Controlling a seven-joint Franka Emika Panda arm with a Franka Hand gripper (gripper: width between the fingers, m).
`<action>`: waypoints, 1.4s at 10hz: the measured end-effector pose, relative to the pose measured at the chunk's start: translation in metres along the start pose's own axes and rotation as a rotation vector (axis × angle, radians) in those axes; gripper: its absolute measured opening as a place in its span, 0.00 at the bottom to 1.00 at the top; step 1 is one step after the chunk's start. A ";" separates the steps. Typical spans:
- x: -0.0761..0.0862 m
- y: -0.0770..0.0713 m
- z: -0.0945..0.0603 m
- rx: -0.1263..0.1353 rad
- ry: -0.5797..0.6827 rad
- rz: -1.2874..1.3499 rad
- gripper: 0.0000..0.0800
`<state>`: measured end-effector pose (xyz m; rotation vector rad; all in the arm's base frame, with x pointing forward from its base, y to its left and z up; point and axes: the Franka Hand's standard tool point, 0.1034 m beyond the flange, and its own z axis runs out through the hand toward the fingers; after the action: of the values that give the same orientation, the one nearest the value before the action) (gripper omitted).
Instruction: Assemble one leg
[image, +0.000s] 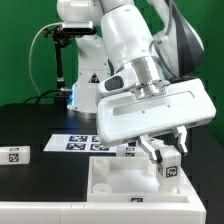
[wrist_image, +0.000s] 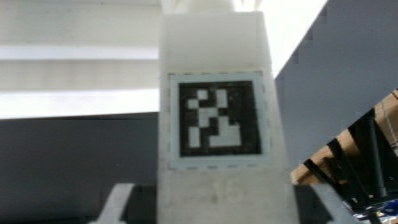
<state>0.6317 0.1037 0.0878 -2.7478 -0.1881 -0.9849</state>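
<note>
The two-finger gripper (image: 166, 154) on the white Franka arm (image: 130, 50) is pinched onto the leg (image: 169, 168) – a small white plastic post held roughly upright between the dark fingers, its lower part sticking out below them. On the side of the post that faces the exterior camera sits a square black-and-white tag (image: 171, 171). It shows a blocky pattern only, too small to make out as letters or numbers. In the wrist view the same post (wrist_image: 217, 50) fills the middle of the picture, and a tall tag (wrist_image: 219, 115) on it shows white blocks on a black field inside a thin printed frame; there too, it is a code pattern, not readable writing. Directly below the gripper lies the large flat white square panel with a raised rim (image: 115, 195), and the leg's lower end hangs just over its surface; whether the two touch cannot be told. Behind the gripper, toward the exterior view's left, the marker board (image: 80, 142) lies flat on the black table (image: 35, 125), carrying several square tags. Well apart from the gripper, at the exterior view's far left, a second small white post (image: 13, 155) lies on its side – one tag turned up.
</note>
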 end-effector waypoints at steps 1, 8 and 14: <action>0.001 0.000 0.000 0.005 -0.009 -0.002 0.36; -0.005 -0.001 0.004 0.029 -0.064 -0.002 0.80; 0.013 -0.016 -0.017 0.046 -0.339 0.125 0.81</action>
<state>0.6282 0.1152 0.1115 -2.8243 -0.0885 -0.4733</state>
